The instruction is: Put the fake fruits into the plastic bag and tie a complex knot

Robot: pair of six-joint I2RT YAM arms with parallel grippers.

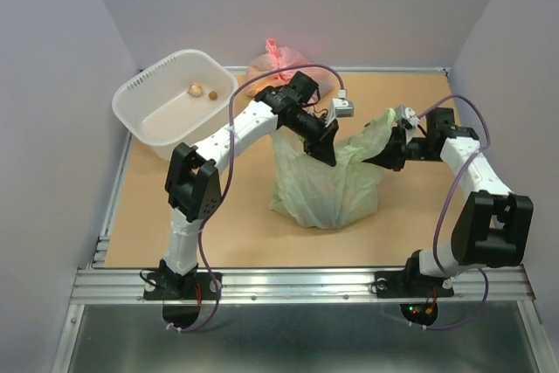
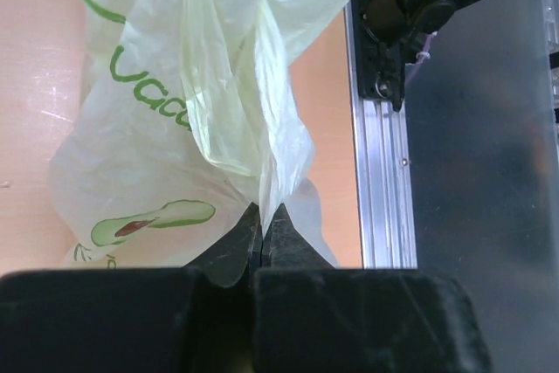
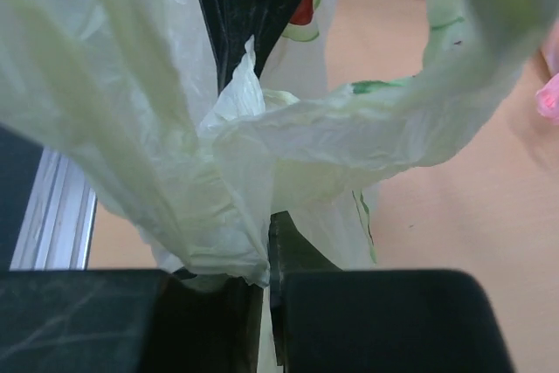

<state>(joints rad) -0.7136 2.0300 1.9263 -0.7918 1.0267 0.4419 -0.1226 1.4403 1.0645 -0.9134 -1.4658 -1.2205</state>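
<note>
left gripper (image 1: 325, 148): closed tight on one handle strip (image 2: 279, 128) of plastic bag (image 1: 327, 189); bag body just below, on desk (image 1: 218, 233)
right gripper (image 1: 391, 148): closed on other strip, opposite side
step: tying knot, judged early
next: cross strips, keep film taut
hidden: fake fruits unseen inside bag; specks (image 1: 196, 90) in white basket (image 1: 131, 98) unclear

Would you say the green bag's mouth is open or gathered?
Gathered: left gripper and right gripper each pinch the bunched top of the bag.
</note>
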